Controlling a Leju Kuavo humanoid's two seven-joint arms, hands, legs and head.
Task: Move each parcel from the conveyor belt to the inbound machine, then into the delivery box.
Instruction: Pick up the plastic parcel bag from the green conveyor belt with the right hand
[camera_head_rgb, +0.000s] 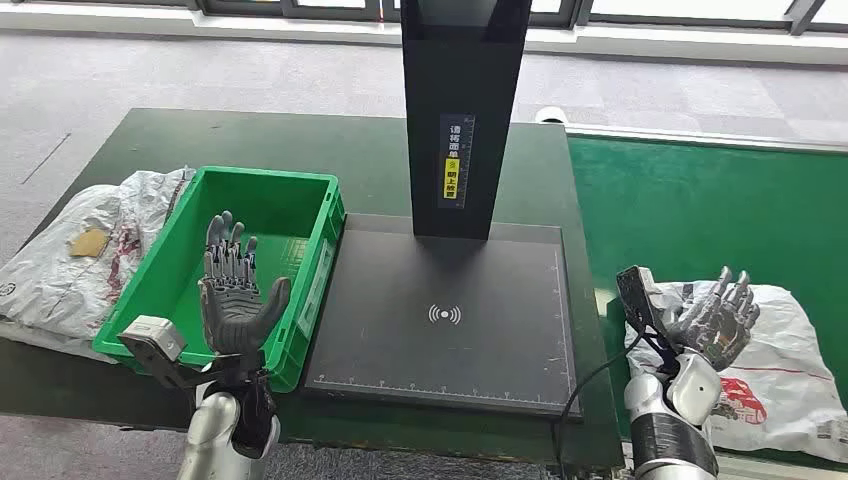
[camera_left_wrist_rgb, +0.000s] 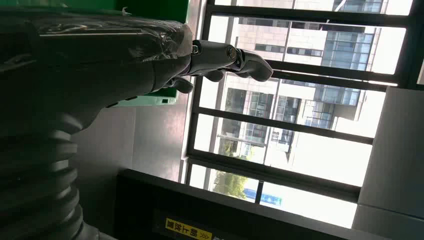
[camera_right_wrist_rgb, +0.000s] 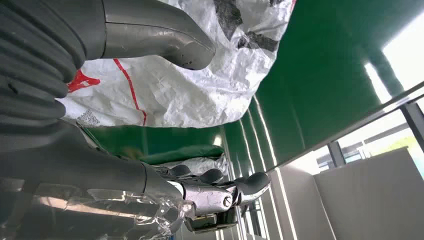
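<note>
Crinkled white plastic parcel (camera_head_rgb: 775, 365) lies on the green conveyor belt (camera_head_rgb: 700, 210), under the right hand (camera_head_rgb: 712, 318).
The flat black scanner plate (camera_head_rgb: 450, 320) with its dark upright post (camera_head_rgb: 465, 110) sits on the counter beside a glossy green plastic crate (camera_head_rgb: 300, 205); more wrinkled white bags (camera_head_rgb: 70, 255) lie left of it. The left hand (camera_head_rgb: 235, 290) stands upright, fingers spread, holding nothing; the right hand reaches over the parcel, fingers apart, gripping nothing.

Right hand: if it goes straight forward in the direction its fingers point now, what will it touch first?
Most likely the white parcel on the green belt. The right hand is open above its near edge, fingers pointing across it. Height above the bag is unclear.
</note>
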